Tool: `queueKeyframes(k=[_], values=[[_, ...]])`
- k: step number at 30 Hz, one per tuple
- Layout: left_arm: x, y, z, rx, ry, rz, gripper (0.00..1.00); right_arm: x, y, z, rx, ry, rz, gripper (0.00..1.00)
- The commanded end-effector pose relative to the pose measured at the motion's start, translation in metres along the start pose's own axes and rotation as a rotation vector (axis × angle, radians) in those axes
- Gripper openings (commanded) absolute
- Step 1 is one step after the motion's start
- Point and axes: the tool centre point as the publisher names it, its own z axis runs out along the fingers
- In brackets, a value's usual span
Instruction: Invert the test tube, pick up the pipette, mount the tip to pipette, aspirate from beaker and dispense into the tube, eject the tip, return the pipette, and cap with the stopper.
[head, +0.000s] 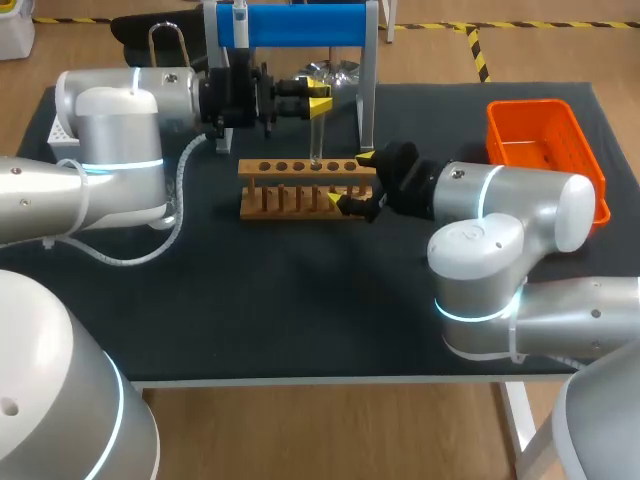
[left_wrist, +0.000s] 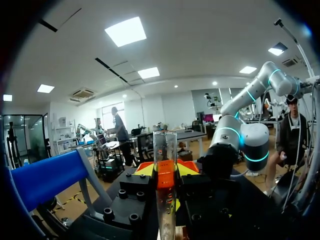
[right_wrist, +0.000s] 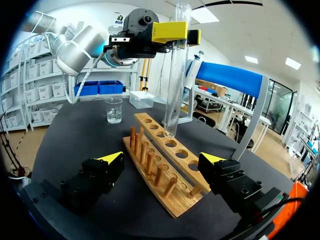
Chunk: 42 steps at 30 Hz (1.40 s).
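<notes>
A clear glass test tube (head: 317, 135) hangs upright, mouth up, with its round end just over a hole of the wooden rack (head: 305, 185). My left gripper (head: 318, 100) is shut on the tube near its upper part. In the left wrist view the tube (left_wrist: 165, 150) sits between the yellow pads of the left gripper (left_wrist: 165, 171). My right gripper (head: 349, 179) stands open, its fingers either side of the rack's right end. In the right wrist view the tube (right_wrist: 175, 75) hangs from the left gripper (right_wrist: 176, 32), and the right gripper (right_wrist: 162, 158) straddles the rack (right_wrist: 150, 125). The beaker (right_wrist: 114, 110) stands beyond the rack.
A blue-barred stand (head: 300, 25) with the pipette (head: 240, 20) is at the back of the table. An orange basket (head: 545, 150) sits at the right edge. A white tray (right_wrist: 141, 99) lies beside the beaker. Dark mat lies bare in front of the rack.
</notes>
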Motion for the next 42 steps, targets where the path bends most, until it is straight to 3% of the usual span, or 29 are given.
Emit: queueKeyframes(k=[1, 42], values=[[-0.004, 0.005, 0.001, 0.007, 0.008, -0.002, 0.0, 0.0, 0.001, -0.001, 0.004, 0.003, 0.0, 1.0], [-0.011, 0.028, 0.004, 0.01, 0.027, -0.049, 0.0, 0.0, 0.001, -0.001, 0.004, 0.003, 0.0, 1.0]])
